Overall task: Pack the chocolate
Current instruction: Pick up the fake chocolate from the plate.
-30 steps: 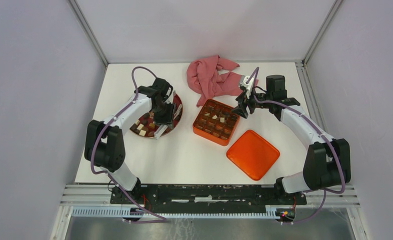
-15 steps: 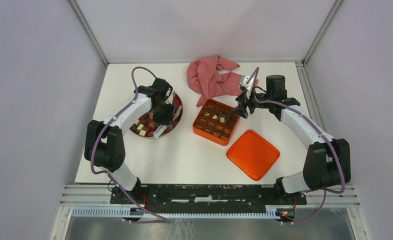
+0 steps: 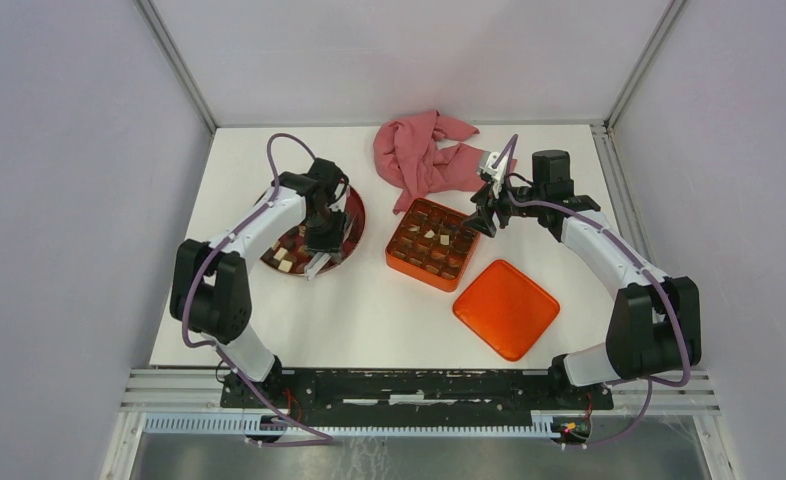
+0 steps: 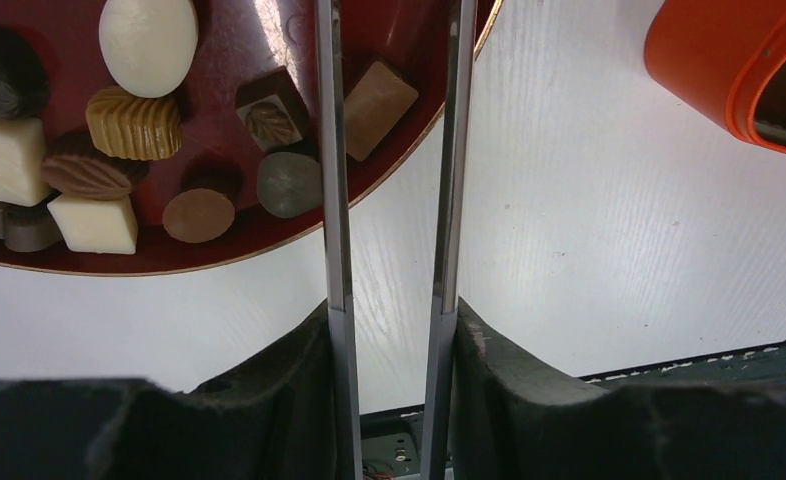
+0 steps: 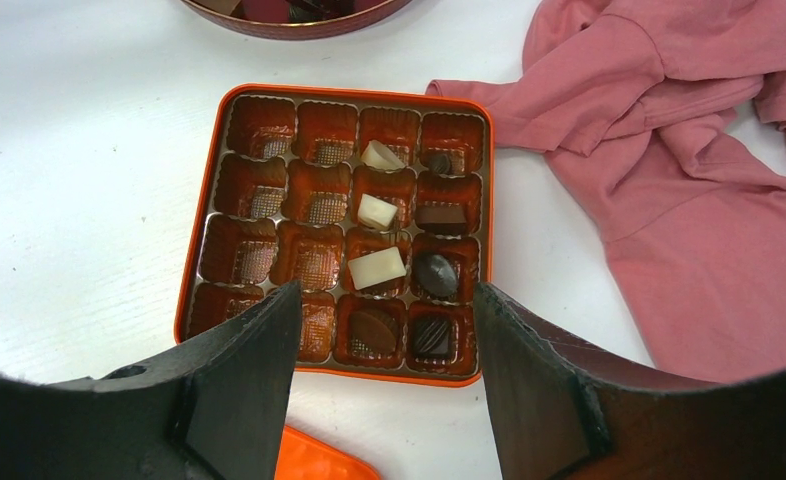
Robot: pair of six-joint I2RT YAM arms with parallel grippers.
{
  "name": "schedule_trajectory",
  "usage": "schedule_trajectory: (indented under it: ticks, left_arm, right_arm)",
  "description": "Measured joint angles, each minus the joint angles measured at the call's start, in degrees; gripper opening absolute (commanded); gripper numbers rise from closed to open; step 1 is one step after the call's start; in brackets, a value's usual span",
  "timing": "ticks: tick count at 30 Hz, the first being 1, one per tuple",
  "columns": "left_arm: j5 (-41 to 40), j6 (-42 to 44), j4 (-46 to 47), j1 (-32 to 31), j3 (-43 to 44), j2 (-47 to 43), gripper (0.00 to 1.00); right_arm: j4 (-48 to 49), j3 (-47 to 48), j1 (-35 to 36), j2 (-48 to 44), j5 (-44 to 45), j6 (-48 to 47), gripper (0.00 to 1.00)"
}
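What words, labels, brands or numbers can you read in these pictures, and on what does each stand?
No text is readable. The orange tin, its lid, the dark-red plate and the pink cloth show no lettering. Some chocolates bear moulded patterns, not letters.

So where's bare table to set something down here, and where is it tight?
Widest bare patch: the near strip of table bordered by the plate, the tin, the lid and the near edge. Another lies far-left, behind the plate and left of the cloth. Crowded: tin, cloth, lid and right claw bunch together; plate-to-tin gap is narrow.
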Motion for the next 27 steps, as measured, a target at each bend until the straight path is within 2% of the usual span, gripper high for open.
schedule_trajectory:
  ticks: [10, 15, 17, 21, 27]
  left_arm:
    - [-0.83, 0.0, -0.31, 0.02, 0.9, 2.45, 0.46]
    - [-0.81, 0.02, -0.09, 0.02, 2.86, 3.65, 0.43]
    - [-0.81, 0.02, -0.07, 0.02, 3.26, 4.02, 0.36]
    - [-0.81, 0.02, -0.17, 0.02, 3.67, 4.17, 0.04]
    - [-0.96, 0.02, -0.24, 0.02, 3.82, 4.17, 0.02]
  right_arm:
    - [-0.35, 0.0, 0.0, 0.04, -0.22, 0.0, 0.69]
    - [-0.35, 0.0, 0.0, 0.04, -0.22, -0.07, 0.69]
    - [-0.35, 0.0, 0.0, 0.04, -0.22, -0.09, 0.69]
    - [-0.37, 0.0, 0.0, 0.04, -0.24, -0.26, 0.69]
    - [-0.76, 0.0, 0.0, 0.13, -0.42, -0.42, 0.69]
